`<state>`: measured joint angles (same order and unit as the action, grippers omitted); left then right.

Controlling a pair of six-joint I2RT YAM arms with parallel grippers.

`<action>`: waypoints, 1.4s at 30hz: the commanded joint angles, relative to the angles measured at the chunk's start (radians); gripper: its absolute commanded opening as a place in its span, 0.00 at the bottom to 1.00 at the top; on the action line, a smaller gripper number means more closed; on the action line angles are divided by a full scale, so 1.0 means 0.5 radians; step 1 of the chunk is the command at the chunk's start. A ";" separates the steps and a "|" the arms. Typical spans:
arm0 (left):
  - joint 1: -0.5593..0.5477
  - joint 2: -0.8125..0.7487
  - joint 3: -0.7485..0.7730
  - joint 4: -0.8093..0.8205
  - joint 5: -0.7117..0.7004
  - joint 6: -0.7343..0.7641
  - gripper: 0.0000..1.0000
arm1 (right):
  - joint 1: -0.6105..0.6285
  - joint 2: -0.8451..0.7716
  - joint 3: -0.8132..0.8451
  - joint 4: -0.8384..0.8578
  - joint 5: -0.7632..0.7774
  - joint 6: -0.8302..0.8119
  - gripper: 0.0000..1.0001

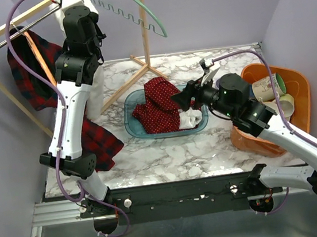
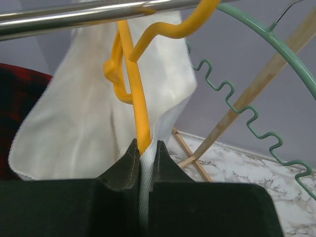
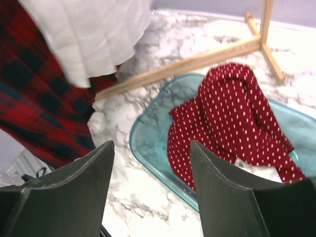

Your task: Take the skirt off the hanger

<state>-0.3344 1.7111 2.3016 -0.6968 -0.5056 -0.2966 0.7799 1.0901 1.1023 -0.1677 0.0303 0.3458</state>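
A white skirt hangs on a yellow hanger from the metal rail of the wooden rack. My left gripper is raised to the rail and is shut on the skirt's white edge, right below the hanger's yellow arm. The skirt also shows at the top of the right wrist view. My right gripper is open and empty, held high over the right part of the teal bin.
A teal bin holds a red polka-dot cloth. A red plaid garment hangs at the left. An empty green hanger hangs on the rack. An orange basin with cups stands at the right.
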 commanded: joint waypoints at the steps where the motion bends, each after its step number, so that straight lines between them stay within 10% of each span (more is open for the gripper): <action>1: -0.012 -0.127 0.075 0.099 0.115 0.074 0.00 | 0.017 -0.039 0.182 -0.113 -0.106 -0.060 0.69; 29: -0.015 -0.593 -0.176 -0.094 0.835 -0.039 0.00 | 0.017 0.013 0.486 -0.061 -0.367 -0.081 0.65; 42: -0.015 -0.787 -0.234 -0.481 1.284 -0.014 0.00 | 0.020 0.528 1.197 0.289 -0.530 0.011 0.57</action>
<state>-0.3359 1.3746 2.1742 -0.9169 0.0437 -0.3302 0.7811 1.2625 1.6009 -0.0959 -0.1848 0.3405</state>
